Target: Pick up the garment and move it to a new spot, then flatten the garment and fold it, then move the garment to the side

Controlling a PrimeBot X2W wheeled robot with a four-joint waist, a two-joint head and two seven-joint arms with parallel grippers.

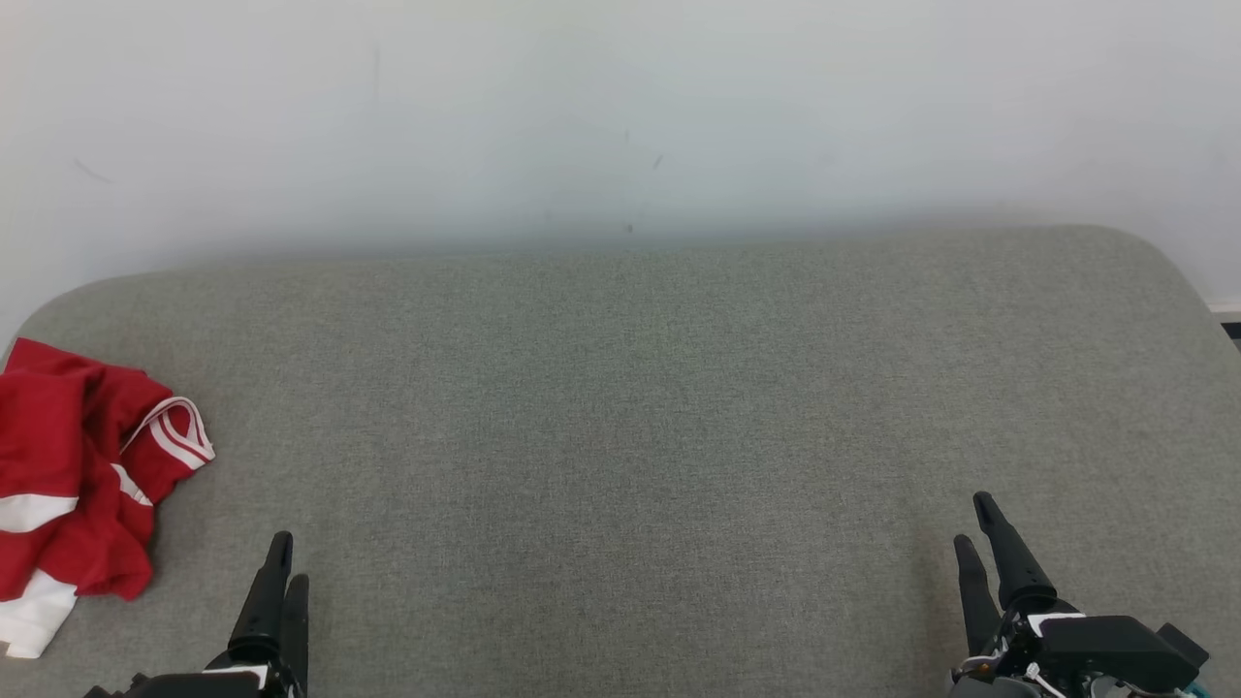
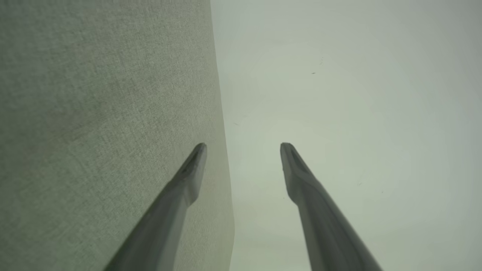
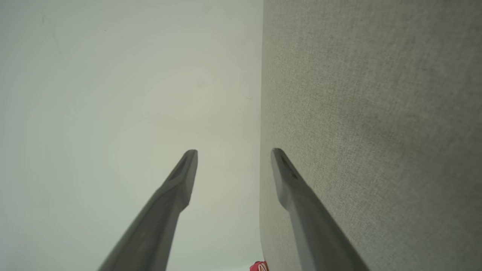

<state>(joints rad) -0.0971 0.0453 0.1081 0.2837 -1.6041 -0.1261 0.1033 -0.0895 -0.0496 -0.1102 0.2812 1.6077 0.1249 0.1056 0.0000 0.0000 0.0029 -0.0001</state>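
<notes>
Open at lower left, the dark left gripper sat near the crumpled red-and-white cloth garment, best pinched at a thick fold; the right gripper gaped empty lower right.

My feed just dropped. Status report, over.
Left gripper open, empty. Right gripper open, empty. Red and white garment crumpled at left edge of grey surface, untouched. Nothing lies between left gripper and garment, over.

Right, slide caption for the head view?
Crumpled red garment at left edge of grey surface; left gripper and right gripper open.
</notes>
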